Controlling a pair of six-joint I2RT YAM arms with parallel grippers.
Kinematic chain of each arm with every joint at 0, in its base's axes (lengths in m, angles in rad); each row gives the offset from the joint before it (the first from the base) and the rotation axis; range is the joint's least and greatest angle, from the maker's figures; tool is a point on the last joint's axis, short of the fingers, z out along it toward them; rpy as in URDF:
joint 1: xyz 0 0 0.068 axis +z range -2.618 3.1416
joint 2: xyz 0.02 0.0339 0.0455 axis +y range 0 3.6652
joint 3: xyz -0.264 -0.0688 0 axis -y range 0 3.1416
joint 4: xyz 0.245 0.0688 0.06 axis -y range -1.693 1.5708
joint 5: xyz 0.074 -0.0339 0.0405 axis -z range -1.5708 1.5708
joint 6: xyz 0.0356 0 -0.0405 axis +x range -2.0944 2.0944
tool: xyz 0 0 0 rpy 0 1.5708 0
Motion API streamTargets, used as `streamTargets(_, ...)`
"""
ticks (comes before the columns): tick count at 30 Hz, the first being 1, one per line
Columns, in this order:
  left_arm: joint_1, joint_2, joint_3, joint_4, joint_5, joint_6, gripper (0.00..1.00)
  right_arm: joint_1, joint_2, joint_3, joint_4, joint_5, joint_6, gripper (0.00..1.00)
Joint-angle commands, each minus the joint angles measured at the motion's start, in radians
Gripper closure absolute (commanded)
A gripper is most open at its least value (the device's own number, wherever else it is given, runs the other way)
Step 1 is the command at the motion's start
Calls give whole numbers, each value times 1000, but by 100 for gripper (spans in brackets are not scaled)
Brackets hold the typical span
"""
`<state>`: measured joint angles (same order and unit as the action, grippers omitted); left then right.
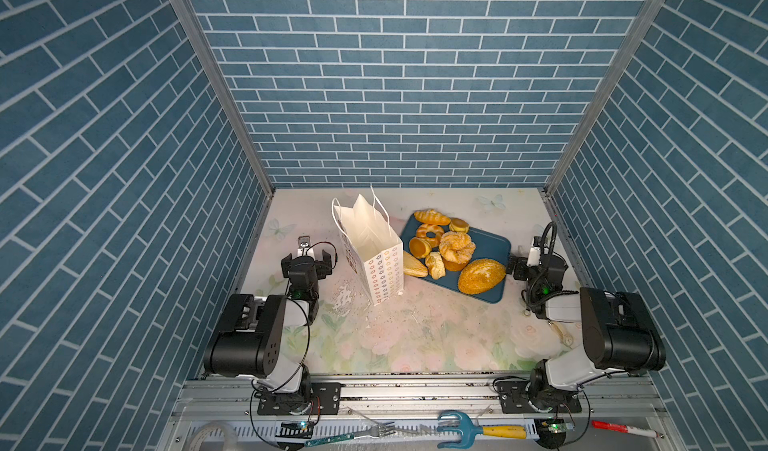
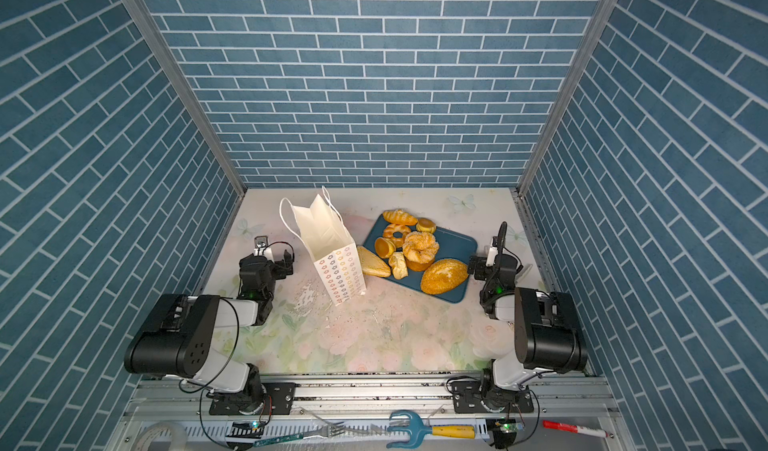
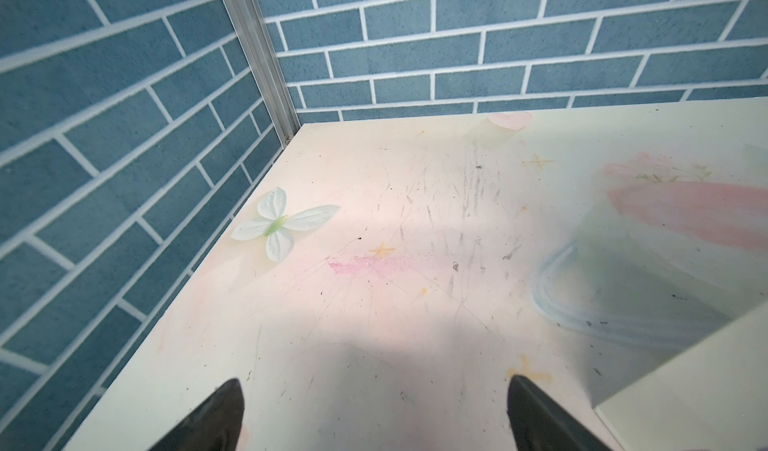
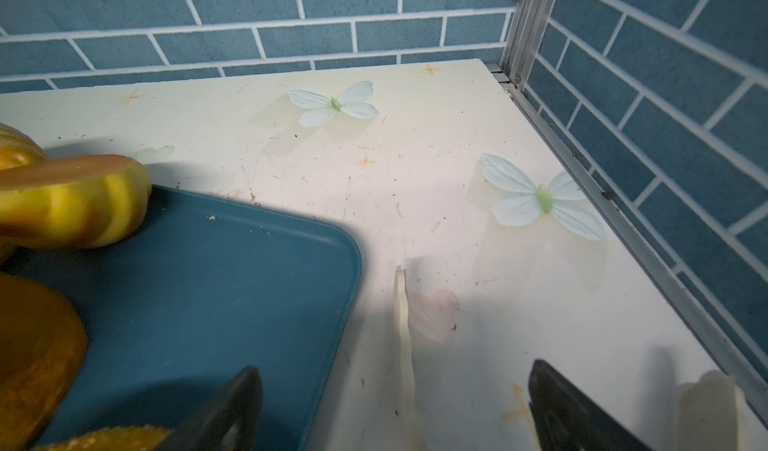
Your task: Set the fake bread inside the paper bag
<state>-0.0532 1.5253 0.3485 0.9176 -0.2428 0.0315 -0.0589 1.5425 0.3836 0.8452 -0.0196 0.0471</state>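
The paper bag (image 1: 371,257) (image 2: 332,253) stands upright and open-topped at the table's middle left, its flower-printed narrow side toward the front. Several pieces of fake bread lie on a dark blue tray (image 1: 496,243) just right of it: a croissant (image 1: 432,217), a glazed ring (image 1: 430,232), a sugared wreath (image 1: 457,247), a seeded loaf (image 1: 482,277) and a toast wedge (image 1: 414,267) against the bag. My left gripper (image 1: 308,257) (image 3: 374,386) is open over bare table left of the bag. My right gripper (image 1: 536,264) (image 4: 395,370) is open at the tray's right corner, holding nothing.
Blue brick walls close in the back and both sides. A cream strip (image 4: 403,336) lies on the table between the right fingers. Beyond the front rail lie a fork (image 1: 374,431), a blue hand rake (image 1: 465,428) and a red marker (image 1: 623,429).
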Motion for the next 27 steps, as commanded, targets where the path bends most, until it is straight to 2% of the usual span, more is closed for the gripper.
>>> streamTargets(1,-8,6,17,-6,-6,5,0,2,-5,3,31,3,0,2)
streamTargets(4,-7,-46,1,-21,-25,-3,0,4,-76,-36,50,9,-1,3)
streamTargets(7,-1,-197,0,-144,-38,-14,0,6,-216,-44,-55,40,6,4)
streamTargets(9,9,-312,30,-278,-32,-40,0,8,-312,-17,-166,51,21,5)
streamTargets(11,21,-426,93,-488,-19,-79,0,9,-400,27,-296,45,38,6)
streamTargets(15,23,-577,179,-760,-5,-81,0,11,-504,170,-592,60,101,9)
streamTargets(20,23,-691,378,-1135,15,-135,0,23,-514,416,-989,-28,166,12)
streamTargets(23,23,-686,533,-1333,86,-161,2,52,-477,529,-1121,-118,167,14)
streamTargets(27,23,-638,743,-1546,133,-231,7,127,-415,696,-1277,-171,143,16)
